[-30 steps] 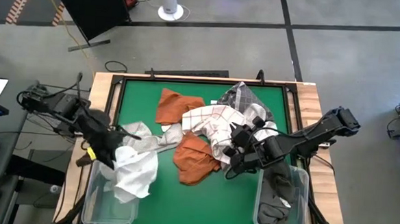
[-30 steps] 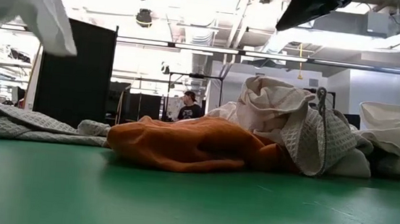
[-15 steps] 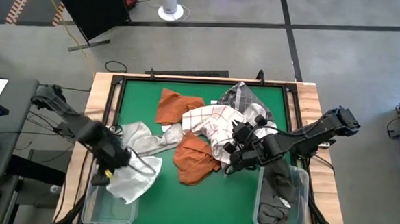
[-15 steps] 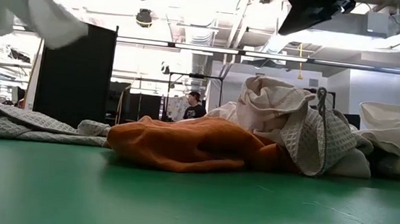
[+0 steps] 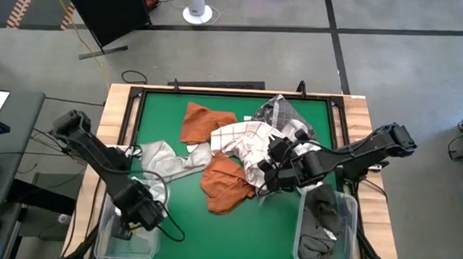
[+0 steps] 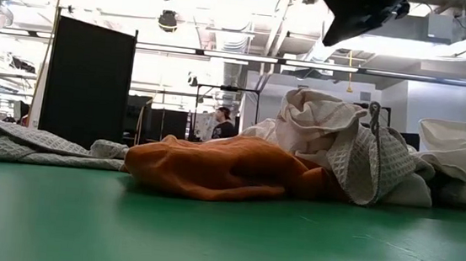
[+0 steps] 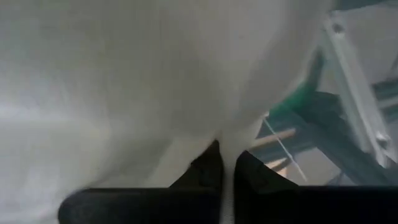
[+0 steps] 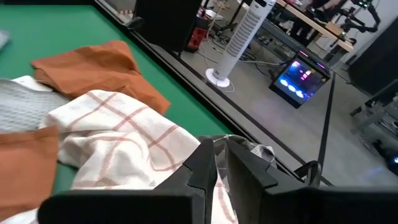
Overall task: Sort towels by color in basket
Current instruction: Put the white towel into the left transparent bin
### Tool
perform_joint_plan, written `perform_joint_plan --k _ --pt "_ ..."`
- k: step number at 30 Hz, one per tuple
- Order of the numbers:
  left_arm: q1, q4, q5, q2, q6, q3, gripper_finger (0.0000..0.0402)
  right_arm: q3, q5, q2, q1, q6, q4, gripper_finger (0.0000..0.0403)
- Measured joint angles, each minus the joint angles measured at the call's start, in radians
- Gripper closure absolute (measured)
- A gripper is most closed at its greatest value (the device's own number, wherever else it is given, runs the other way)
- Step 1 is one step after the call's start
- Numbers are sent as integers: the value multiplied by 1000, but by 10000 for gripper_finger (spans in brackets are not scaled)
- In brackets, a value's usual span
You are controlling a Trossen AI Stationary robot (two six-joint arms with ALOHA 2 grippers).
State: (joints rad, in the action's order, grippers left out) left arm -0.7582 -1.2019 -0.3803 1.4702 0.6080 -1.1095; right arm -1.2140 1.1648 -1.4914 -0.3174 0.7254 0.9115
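Left end effector (image 5: 141, 214) clamped on white towel (image 7: 124, 81), mostly hidden in bin (image 5: 105, 232), right end effector (image 5: 270, 173) closed.

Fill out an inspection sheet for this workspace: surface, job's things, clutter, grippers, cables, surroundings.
Surface: green table top with a wooden border, bare at the near middle.
Job's things: two orange towels, a checked towel and a grey waffle towel heaped mid-table; white towel going into the left bin; dark grey towels in the right bin.
Clutter: nothing seen.
Grippers: left gripper over the left bin, jaws shut on the white towel; right gripper at the heap's edge, jaws nearly together with nothing between them.
Cables: loose leads beside the left arm.
Surroundings: tower fan, lit screen, distant person.
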Motion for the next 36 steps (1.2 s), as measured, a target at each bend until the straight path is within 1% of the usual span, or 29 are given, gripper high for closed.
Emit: perform_joint_plan --k 5,10,14,20,22,25,28,31,34,35,36 --pt "-1 1 9 97 32 3 401 0 0 0 22 -10 -12 330" --pt "-16 31 37 127 -17 2 401 0 -15 0 25 -83 -93 330" --pt "-16 39 45 114 -13 2 401 0 -24 0 19 -106 -130 330" --pt "-40 42 62 54 77 1 401 0 -70 0 -4 -97 -143 330" --pt "-57 42 78 48 92 1 401 0 -72 0 -19 -90 -146 330" --pt "-82 42 127 49 113 1 397 0 -72 0 -33 -72 -150 330" --pt "-100 44 176 49 128 1 377 0 -72 0 -44 -71 -156 330" --pt "-109 39 206 49 154 1 345 0 -72 0 -51 -71 -167 330" --pt "-117 34 208 49 168 1 310 0 -72 0 -57 -71 -167 330" --pt "-118 32 193 49 167 1 299 0 -72 0 -57 -71 -167 330" --pt "-117 26 153 48 161 0 290 0 -72 0 -56 -71 -167 330"
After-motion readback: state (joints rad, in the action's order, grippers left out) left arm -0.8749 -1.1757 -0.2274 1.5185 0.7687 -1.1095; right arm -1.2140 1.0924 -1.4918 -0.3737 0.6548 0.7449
